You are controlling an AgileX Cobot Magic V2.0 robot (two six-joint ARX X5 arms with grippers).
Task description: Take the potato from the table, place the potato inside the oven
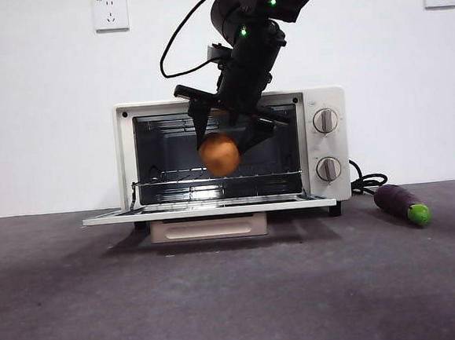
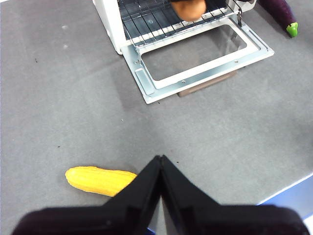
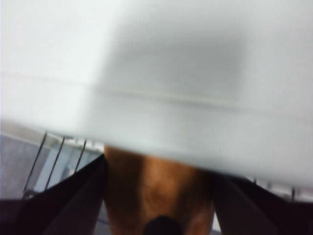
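- the counter (image 1: 81, 307) is a dark grey, faintly mottled matte surface that runs the whole width of the front view; a white wall with two sockets stands behind it.
- the oven (image 1: 329, 142) is cream-white and sits at the back of the counter, its door (image 1: 207, 210) folded down flat toward the camera, the wire rack (image 1: 181, 176) bare inside, and two round knobs one above the other on its right panel.
- the right arm comes down from the top of the front view, big and dark, with green lights on it; its right gripper (image 1: 224, 143) hangs in the open mouth of the oven, above the rack.
- the left gripper (image 2: 160, 164) waits high over the counter well away from the oven, its jaws pressed together with nothing between them.
- the corn cob (image 2: 100, 179), yellow, lies on the counter well below the left gripper's jaws.
- the eggplant (image 1: 401, 203), purple with a green tip, lies on the counter to the right of the oven, near the black power cord.
- the potato (image 1: 219, 154), orange-brown and rounded, is clamped between the right gripper's jaws, held in the air at the oven's opening, above the rack and not touching it; in the right wrist view it fills the gap between the two jaws, with the oven's pale casing blurred just beyond.
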